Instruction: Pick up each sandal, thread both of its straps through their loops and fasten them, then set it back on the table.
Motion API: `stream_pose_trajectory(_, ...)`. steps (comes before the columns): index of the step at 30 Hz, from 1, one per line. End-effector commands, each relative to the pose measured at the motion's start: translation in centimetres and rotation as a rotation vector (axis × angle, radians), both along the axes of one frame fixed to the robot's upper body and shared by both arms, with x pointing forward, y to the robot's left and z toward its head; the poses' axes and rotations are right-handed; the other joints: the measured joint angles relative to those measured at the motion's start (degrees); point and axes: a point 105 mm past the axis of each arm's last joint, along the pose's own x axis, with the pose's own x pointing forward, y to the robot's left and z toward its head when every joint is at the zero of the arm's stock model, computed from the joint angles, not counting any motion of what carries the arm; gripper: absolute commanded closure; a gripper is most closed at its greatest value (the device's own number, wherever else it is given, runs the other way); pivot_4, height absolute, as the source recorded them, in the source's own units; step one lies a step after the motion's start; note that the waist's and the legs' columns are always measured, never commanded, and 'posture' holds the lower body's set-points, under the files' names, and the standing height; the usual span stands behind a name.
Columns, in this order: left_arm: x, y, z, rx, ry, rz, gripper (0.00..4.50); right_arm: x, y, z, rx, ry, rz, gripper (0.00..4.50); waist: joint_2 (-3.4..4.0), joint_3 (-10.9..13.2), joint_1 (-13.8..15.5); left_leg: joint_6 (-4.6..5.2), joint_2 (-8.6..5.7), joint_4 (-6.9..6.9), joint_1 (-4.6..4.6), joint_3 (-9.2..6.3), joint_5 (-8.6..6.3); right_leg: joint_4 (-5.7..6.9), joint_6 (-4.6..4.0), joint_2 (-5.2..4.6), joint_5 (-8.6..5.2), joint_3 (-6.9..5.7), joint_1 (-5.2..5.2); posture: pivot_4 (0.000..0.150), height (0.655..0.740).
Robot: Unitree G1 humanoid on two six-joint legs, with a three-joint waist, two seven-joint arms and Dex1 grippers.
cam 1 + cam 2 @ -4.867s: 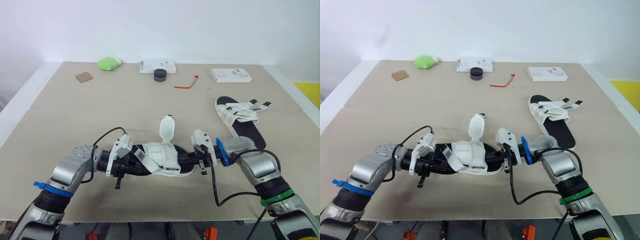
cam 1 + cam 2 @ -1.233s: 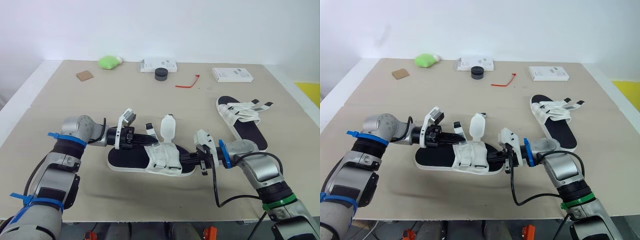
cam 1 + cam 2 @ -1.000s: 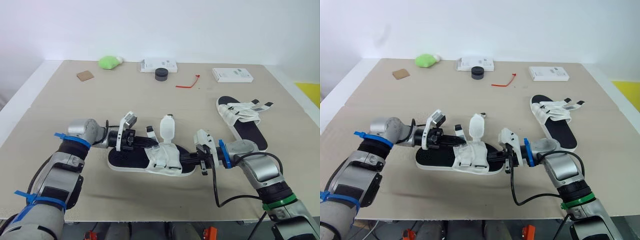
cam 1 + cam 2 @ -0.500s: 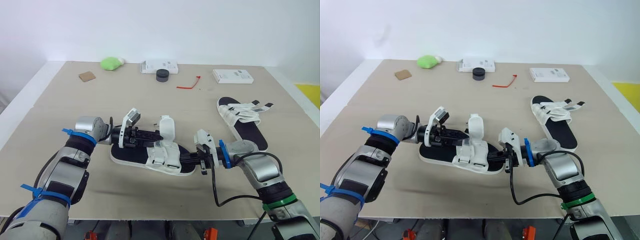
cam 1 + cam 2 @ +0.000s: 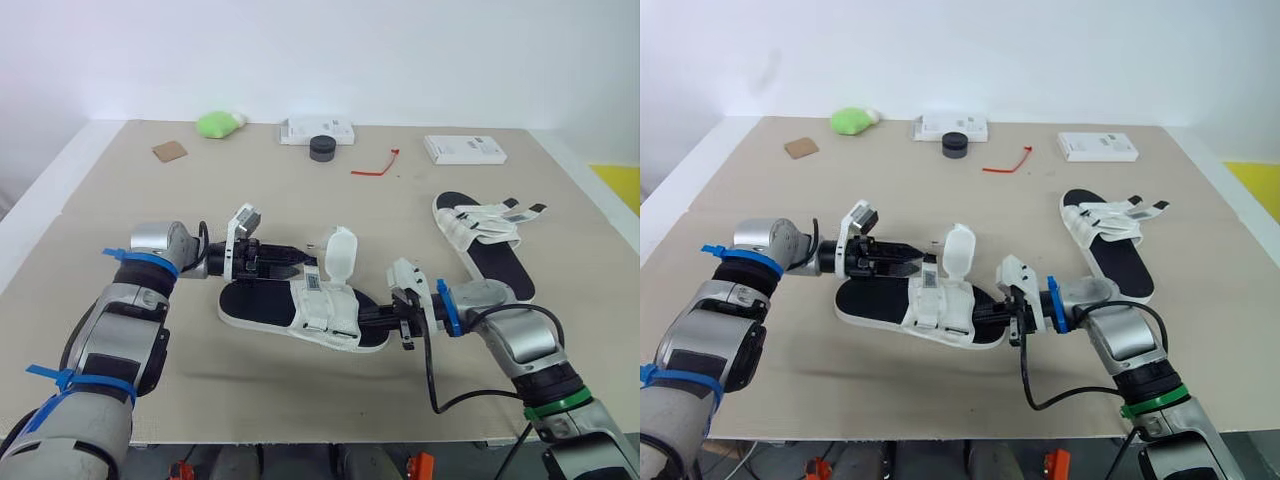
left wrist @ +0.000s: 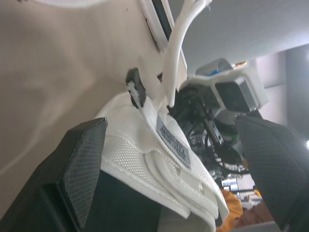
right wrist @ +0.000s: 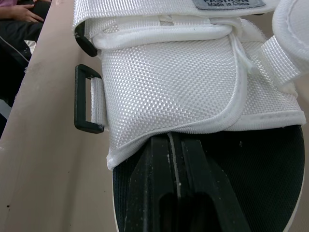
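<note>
The near sandal (image 5: 262,305), black sole with a white upper, lies on the table in front of me. One wide strap flap (image 5: 341,255) stands up from it, unfastened. My left gripper (image 5: 295,258) points at that flap from the left, open; its fingers (image 6: 77,164) stand wide on either side of the white upper (image 6: 145,145). My right gripper (image 5: 372,316) is shut, its fingertips (image 7: 169,159) lying on the black footbed under the edge of the upper, near a black loop (image 7: 87,99). The second sandal (image 5: 487,240) lies at the right, straps loose.
Along the far edge sit a green object (image 5: 219,124), a brown card (image 5: 169,151), a white box (image 5: 315,131) with a black round object (image 5: 322,148) in front, a red tie (image 5: 374,168) and another white box (image 5: 463,150).
My left gripper has opened, letting go of the narrow strap, and moved forward and up. The wide flap now leans right. The right arm has not moved.
</note>
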Motion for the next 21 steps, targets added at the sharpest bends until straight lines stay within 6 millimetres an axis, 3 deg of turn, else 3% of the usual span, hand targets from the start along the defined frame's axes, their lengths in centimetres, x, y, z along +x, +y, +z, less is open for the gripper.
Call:
stream_pose_trajectory(1, 1.2, 0.2, 3.5, -0.076, -0.092, 0.045, 0.12, 0.1, -0.7, -1.2, -0.040, 0.037, -0.042, 4.50, -0.01, 0.06, 0.00, 0.00, 0.00, 0.00, -0.02, -0.01, 0.00, 0.00, -0.01, 0.01, -0.01, -0.01, -0.02, 0.150, 0.7400)
stream_pose_trajectory(6, -0.3, -0.9, 8.8, -0.285, -0.132, -0.055, 0.12, 0.0, -0.8, -1.3, -0.042, 0.039, -0.042, 4.50, -0.13, 0.16, -0.04, -0.01, 0.00, 0.00, -0.07, 0.00, 0.00, 0.00, 0.03, 0.00, 0.02, 0.00, -0.04, 0.150, 0.7400)
stream_pose_trajectory(10, -2.4, -1.4, 10.6, -0.366, -0.120, -0.156, 0.12, 0.0, -0.8, -1.3, -0.043, 0.041, -0.043, 4.50, -0.11, 0.18, -0.09, -0.02, 0.01, -0.05, -0.05, -0.01, -0.01, 0.00, 0.09, 0.01, 0.01, 0.00, -0.04, 0.150, 0.7400)
stream_pose_trajectory(14, -4.8, -2.1, 8.8, -0.296, -0.104, -0.248, 0.12, 0.0, -0.8, -1.3, -0.043, 0.041, -0.043, 4.50, -0.09, 0.18, -0.12, -0.02, 0.01, -0.06, -0.03, -0.01, -0.01, 0.00, 0.11, 0.02, 0.00, 0.02, 0.00, 0.150, 0.7400)
stream_pose_trajectory(18, -5.4, -2.3, 4.2, -0.157, -0.063, -0.252, 0.12, 0.0, -0.8, -1.3, -0.042, 0.040, -0.044, 4.50, -0.08, 0.17, -0.08, -0.02, 0.01, -0.05, 0.03, -0.02, -0.01, 0.01, 0.10, 0.02, 0.02, 0.03, 0.05, 0.150, 0.7400)
stream_pose_trajectory(21, -5.2, -2.4, 2.6, -0.111, -0.047, -0.246, 0.12, 0.0, -0.7, -1.3, -0.042, 0.041, -0.045, 4.50, -0.14, 0.21, -0.02, -0.02, 0.01, 0.00, 0.00, -0.02, 0.00, 0.01, 0.07, 0.02, 0.04, 0.02, 0.04, 0.150, 0.7400)
